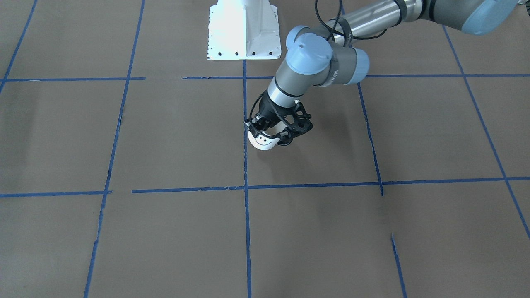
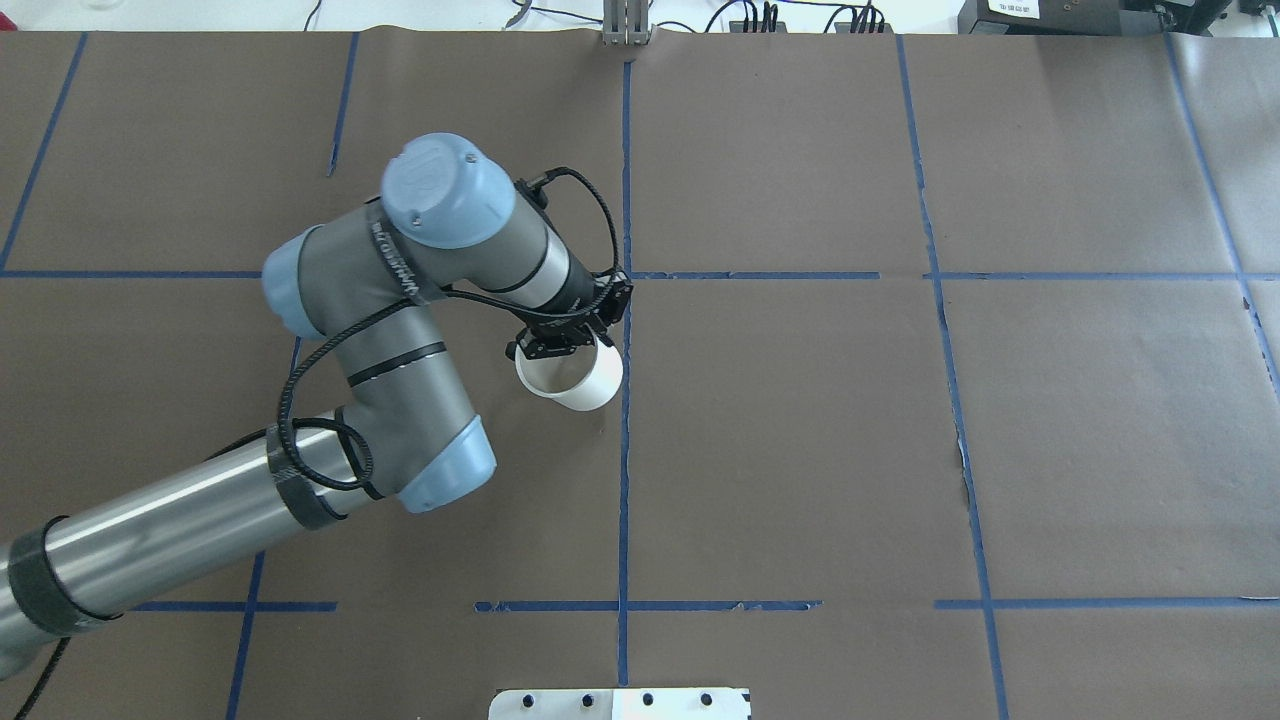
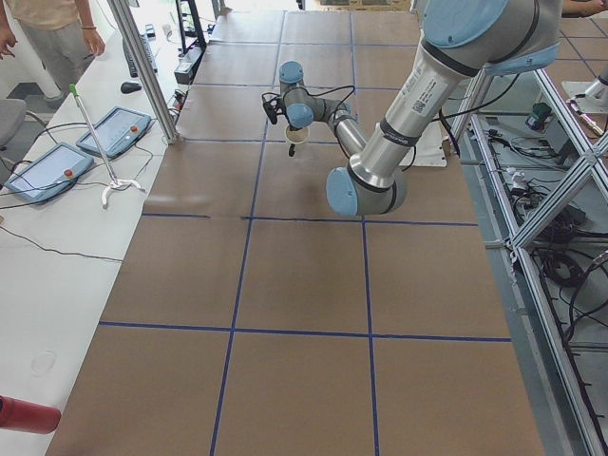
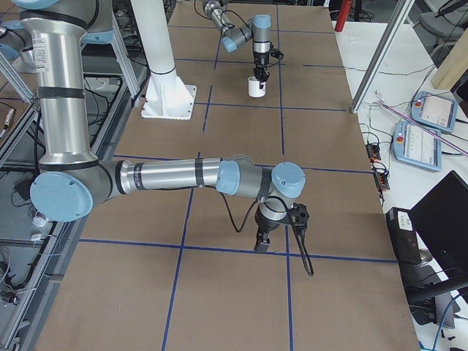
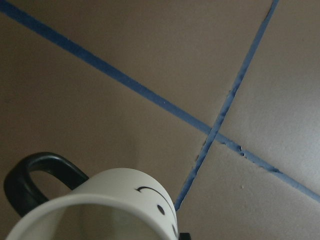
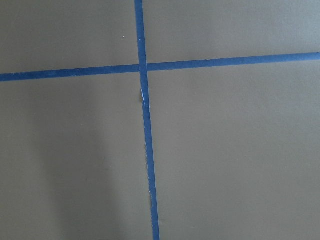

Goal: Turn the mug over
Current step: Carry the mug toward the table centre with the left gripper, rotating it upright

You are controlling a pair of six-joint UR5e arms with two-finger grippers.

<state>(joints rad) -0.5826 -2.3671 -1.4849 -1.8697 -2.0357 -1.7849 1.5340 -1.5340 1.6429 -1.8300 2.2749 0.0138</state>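
Mug (image 1: 265, 143), white, black smiley face, black loop handle, tilted.

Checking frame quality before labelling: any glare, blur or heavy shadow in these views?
Front-facing view: the base plate is blown out white, while the mug stays readable. Left wrist view: the mug's rim, close to the lens, is soft; the tape lines behind it are sharper. Right wrist view: a faint shadow falls down the left of the table.

Your two teach pendants (image 3: 114, 131) lie at ten o'clock off the brown paper table (image 3: 304, 275), gridded with blue tape (image 2: 623, 500).
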